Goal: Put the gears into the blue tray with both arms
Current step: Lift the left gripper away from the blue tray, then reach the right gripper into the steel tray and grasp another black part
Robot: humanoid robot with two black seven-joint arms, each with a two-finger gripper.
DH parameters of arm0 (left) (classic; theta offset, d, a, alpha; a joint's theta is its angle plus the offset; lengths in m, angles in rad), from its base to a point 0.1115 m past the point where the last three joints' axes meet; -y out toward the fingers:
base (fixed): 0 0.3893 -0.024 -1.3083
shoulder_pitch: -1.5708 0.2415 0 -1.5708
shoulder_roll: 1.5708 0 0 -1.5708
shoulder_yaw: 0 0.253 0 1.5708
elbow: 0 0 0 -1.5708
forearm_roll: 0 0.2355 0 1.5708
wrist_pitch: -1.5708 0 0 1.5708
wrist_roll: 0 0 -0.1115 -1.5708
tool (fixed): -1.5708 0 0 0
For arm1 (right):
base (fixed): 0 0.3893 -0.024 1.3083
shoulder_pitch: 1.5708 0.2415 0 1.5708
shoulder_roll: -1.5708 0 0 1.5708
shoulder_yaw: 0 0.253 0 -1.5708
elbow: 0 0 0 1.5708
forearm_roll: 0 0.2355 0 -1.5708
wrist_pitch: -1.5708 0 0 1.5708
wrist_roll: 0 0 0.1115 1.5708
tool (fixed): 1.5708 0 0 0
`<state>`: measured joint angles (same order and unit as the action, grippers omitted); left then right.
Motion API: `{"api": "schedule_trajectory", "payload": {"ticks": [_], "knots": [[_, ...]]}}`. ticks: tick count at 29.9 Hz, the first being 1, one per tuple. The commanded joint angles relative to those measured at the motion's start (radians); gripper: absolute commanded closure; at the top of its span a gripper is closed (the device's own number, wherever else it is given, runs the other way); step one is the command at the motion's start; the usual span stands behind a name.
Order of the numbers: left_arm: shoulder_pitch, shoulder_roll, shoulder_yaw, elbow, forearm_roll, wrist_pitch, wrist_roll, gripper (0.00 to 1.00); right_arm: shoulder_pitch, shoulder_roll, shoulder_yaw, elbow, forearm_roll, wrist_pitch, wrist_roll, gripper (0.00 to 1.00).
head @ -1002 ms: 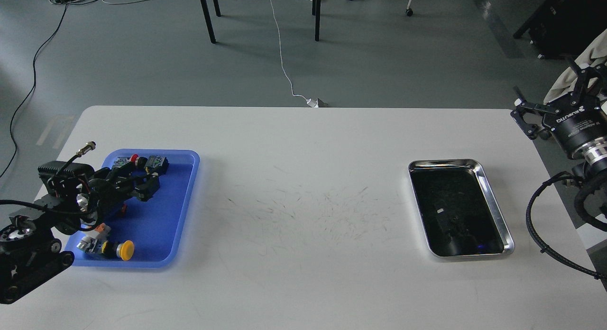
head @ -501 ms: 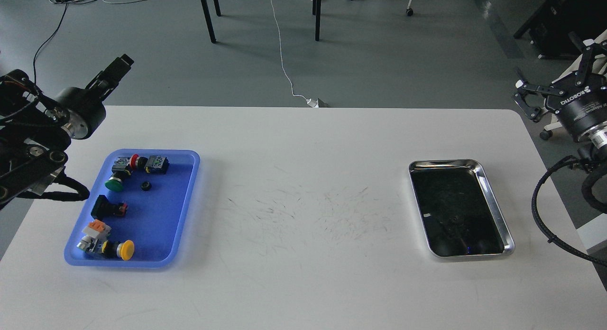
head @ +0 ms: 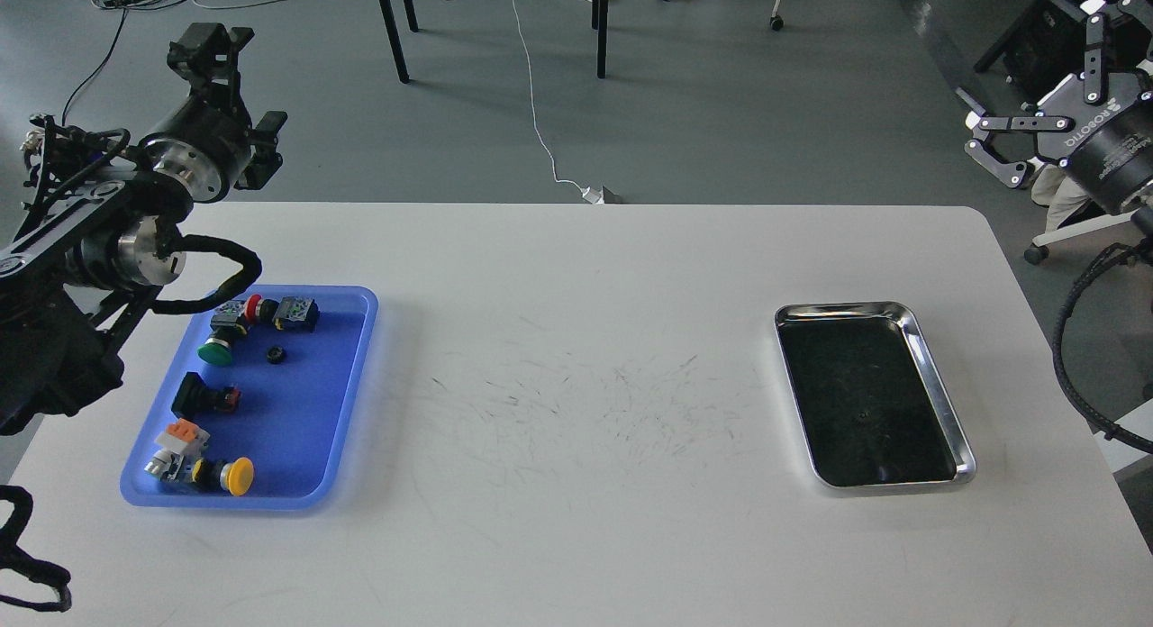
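One small black gear [head: 276, 355] lies in the blue tray [head: 311, 415] at the table's left, among coloured push-button switches. My left gripper [head: 240, 97] is raised well behind and above the tray, past the table's back-left edge. Its fingers are spread open with nothing between them. My right gripper [head: 1027, 73] hangs high off the table's back-right corner, wide open and empty. The steel tray is empty.
The shiny steel tray [head: 937, 375] sits at the right of the white table [head: 576, 276]. Switches with green [head: 216, 349], red [head: 255, 307] and yellow [head: 237, 476] caps lie in the blue tray. Chair legs and cables are on the floor behind.
My left arm has lifted out of the blue tray, up and back, leaving the gear lying there. My right gripper has risen higher and farther back.
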<state>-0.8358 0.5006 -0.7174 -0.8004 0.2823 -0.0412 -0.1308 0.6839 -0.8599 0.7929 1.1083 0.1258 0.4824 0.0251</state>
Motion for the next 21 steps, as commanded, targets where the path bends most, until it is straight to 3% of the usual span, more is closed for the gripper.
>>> {"api": "schedule_trajectory", "payload": {"ticks": [1, 6, 10, 16, 21], "knots": [[0.004, -0.011, -0.016, 0.01, -0.034, -0.037, 0.002, 0.02, 0.051, -0.062, -0.084, 0.096, -0.171, -0.025, -0.03, 0.05], [0.004, -0.013, -0.016, 0.01, -0.032, -0.028, -0.01, 0.02, 0.17, -0.157, -0.243, 0.261, -0.458, -0.039, -0.088, 0.05], [0.006, -0.013, -0.016, 0.009, -0.032, -0.028, -0.01, 0.02, 0.353, -0.206, -0.51, 0.396, -0.734, -0.038, -0.148, 0.04], [0.015, -0.011, -0.014, 0.009, -0.032, -0.026, -0.012, 0.02, 0.568, -0.199, -0.92, 0.438, -1.02, -0.038, -0.165, 0.05], [0.015, -0.01, -0.014, 0.007, -0.032, -0.026, -0.012, 0.02, 0.591, -0.137, -1.037, 0.424, -1.138, -0.036, -0.168, 0.06]]}}
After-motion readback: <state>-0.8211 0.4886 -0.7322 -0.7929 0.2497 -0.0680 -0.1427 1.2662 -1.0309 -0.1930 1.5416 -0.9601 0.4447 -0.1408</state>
